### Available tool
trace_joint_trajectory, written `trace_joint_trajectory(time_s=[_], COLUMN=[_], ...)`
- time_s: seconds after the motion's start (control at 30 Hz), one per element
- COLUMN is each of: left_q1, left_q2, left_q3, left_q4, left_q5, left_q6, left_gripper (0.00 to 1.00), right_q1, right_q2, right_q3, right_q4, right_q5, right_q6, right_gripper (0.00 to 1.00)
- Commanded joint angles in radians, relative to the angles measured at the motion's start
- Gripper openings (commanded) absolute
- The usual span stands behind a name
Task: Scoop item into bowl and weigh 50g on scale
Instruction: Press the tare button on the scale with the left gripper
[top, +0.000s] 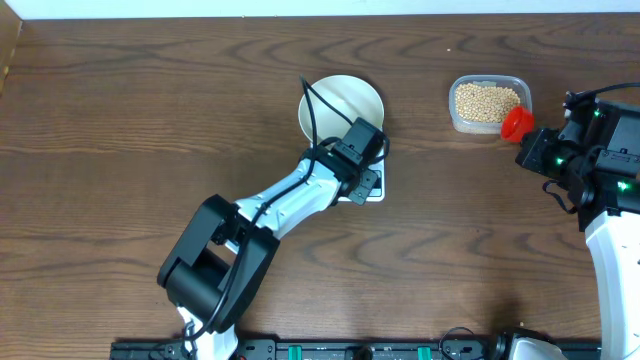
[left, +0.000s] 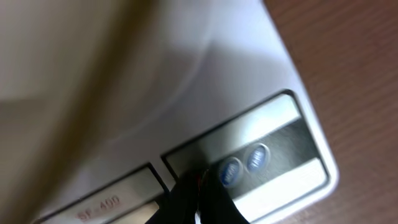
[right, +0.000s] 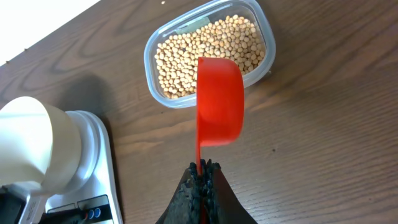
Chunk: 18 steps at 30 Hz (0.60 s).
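Two grippers, two jobs. At the left gripper (left: 198, 186) the jaws are pressed together w/ nothing between them. Its tip is at the control strip of the scale (left: 249, 68), just beside a blue button (left: 230, 171); touching or just above, can't tell. Prob. it is there to zero the readout w/ the bowl (top: 340, 105) aboard. The bowl sits on the scale's platform, mid-bench (top: 150, 100) toward the far edge, no beans showing inside.

At the right gripper (right: 202, 177) the jaws are clamped on the thin handle of a red scoop (right: 219, 102). The cup is held out over the near rim of the clear tub (right: 270, 53), which sits by the far edge toward the right corner, full of beans (right: 211, 40). Whether the cup is loaded can't be told.

Nothing stands between tub and bowl, but the left arm (top: 290, 200) slants across the scale's front. The pour prob. has to come in from the right side.
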Motion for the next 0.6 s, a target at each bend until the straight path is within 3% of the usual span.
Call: trace_joint_trajectory(time_s=[0.0,0.57], left_q1=[0.008,0.002], left_q2=[0.031,0.034], left_q3=[-0.002,-0.006], left_q4=[0.020,0.004], left_q5=[-0.013,-0.005], left_q6=[0.015,0.017], left_gripper=[0.07,0.07], right_q1=[-0.003,-0.003], right_q2=[-0.005,-0.005], right_q3=[0.011,0.011], right_q4=[-0.004,-0.026], right_q5=[0.008,0.008], right_q6=[-0.002,-0.002], right_gripper=[0.01,0.01])
